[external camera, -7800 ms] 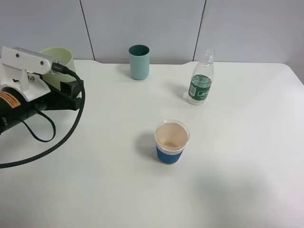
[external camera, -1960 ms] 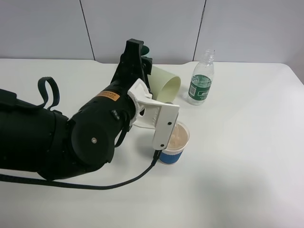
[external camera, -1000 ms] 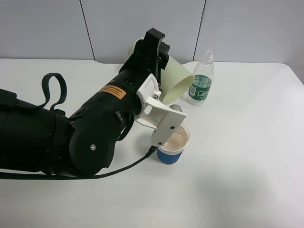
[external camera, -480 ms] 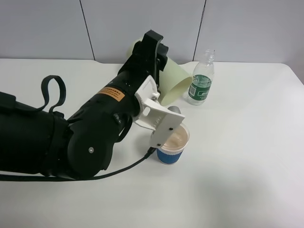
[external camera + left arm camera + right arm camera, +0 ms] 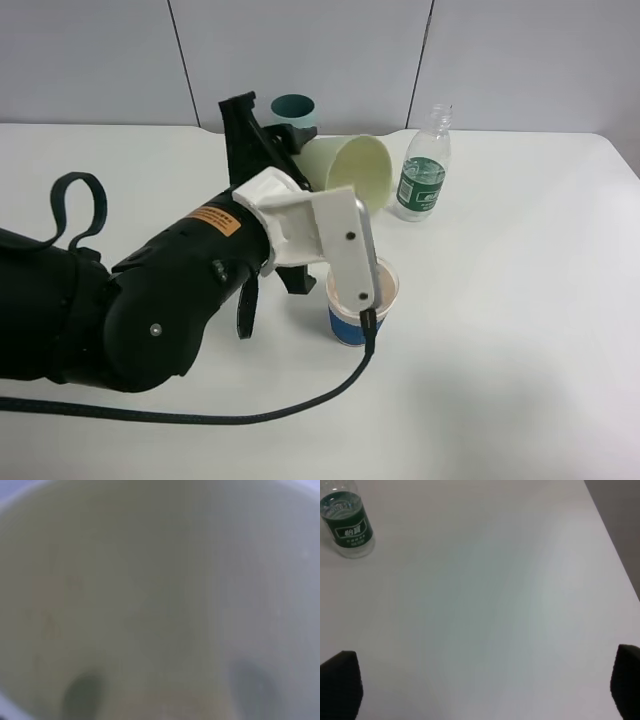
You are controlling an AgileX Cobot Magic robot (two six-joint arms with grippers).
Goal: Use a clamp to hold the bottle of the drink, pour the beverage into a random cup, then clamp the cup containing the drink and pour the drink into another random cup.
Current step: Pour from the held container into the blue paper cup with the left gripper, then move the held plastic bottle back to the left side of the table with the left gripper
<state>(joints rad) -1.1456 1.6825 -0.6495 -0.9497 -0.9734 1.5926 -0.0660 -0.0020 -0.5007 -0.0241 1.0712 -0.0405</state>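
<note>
The pale yellow-green tumbler (image 5: 350, 172) is pinched tipped in the left gripper (image 5: 290, 150) above the blue-sleeved cup (image 5: 360, 300), so the second pour is apparently under way or finished, while the right gripper (image 5: 480, 680) is spread and empty.

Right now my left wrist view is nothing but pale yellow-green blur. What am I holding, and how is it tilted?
Observer: The left gripper is shut on the pale yellow-green tumbler, which is tipped onto its side with its mouth towards the bottle's side of the table.
Operator: Where is the blue-sleeved cup?
Observer: The blue-sleeved cup stands upright on the table, nearer the high camera than the tumbler and partly hidden by your wrist camera block. I see no stream.
Operator: Anything close to the tumbler's rim?
Observer: The bottle stands upright and uncapped just beside it. I cannot tell if they touch.
Operator: And the right arm?
Observer: The right gripper is open and holds nothing.
</note>
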